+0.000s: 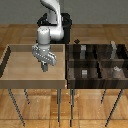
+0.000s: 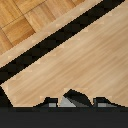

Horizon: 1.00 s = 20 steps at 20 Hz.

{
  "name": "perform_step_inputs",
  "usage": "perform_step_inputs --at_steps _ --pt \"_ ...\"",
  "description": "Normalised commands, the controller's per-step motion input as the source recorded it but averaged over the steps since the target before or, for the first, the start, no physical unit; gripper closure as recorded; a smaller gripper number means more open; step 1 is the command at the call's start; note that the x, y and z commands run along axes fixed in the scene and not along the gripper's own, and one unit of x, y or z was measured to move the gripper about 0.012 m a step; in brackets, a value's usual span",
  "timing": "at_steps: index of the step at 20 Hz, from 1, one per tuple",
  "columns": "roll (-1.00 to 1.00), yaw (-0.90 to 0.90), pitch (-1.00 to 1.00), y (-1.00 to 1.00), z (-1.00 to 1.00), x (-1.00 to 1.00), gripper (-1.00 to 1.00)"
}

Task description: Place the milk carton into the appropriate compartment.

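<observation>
1. Jaws (image 1: 45, 66) hang above the light wooden tray (image 1: 10, 60) and grasp the milk carton (image 2: 73, 99), which sits between the two fingertips (image 2: 50, 101).
2. Carton detail is scant (the wrist view shows only a grey, dark-edged peak).
3. Beneath the jaws lies the tray's bare floor.
4. Beside the jaws, toward the exterior view's right, stands the dark compartment bin (image 1: 97, 62) holding small grey items, on its own thin-legged worktop.
</observation>
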Motion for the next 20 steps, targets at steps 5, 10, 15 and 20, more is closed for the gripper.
perform_step_inputs --at_steps 5,10,15,20 --pt "0.0 0.0 0.0 0.0 1.0 0.0 1.0" --pt "0.0 0.0 0.0 0.0 1.0 0.0 1.0" --pt "0.0 0.0 0.0 0.4 0.4 0.0 1.0" --pt "0.0 0.0 0.0 1.0 0.0 0.0 1.0"
